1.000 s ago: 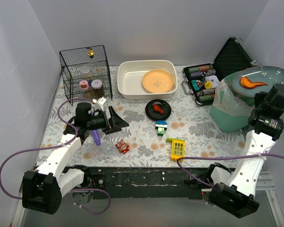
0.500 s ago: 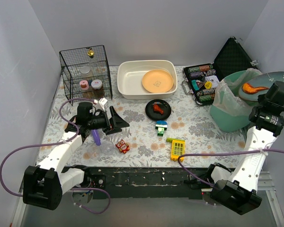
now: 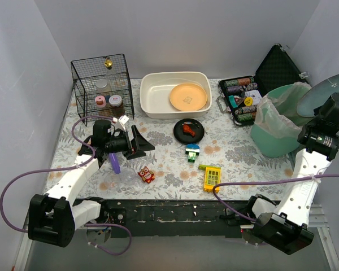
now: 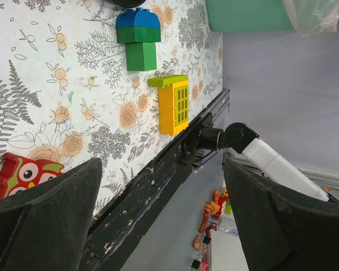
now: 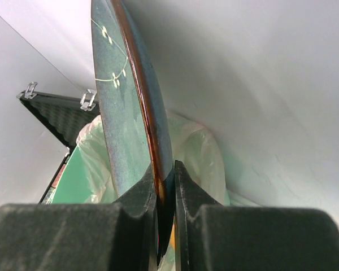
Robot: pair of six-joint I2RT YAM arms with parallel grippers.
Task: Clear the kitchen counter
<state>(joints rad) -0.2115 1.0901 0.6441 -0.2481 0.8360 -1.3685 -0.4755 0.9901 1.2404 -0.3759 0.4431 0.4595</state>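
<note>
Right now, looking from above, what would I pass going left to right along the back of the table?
Along the back: wire cage, white basin holding an orange plate, open case of poker chips, green bin.

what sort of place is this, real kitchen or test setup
Probably a staged robot test cell, not a real kitchen: bare white walls box in the cloth-covered kitchen counter, with an owl toy and a poker chip case on it.
</note>
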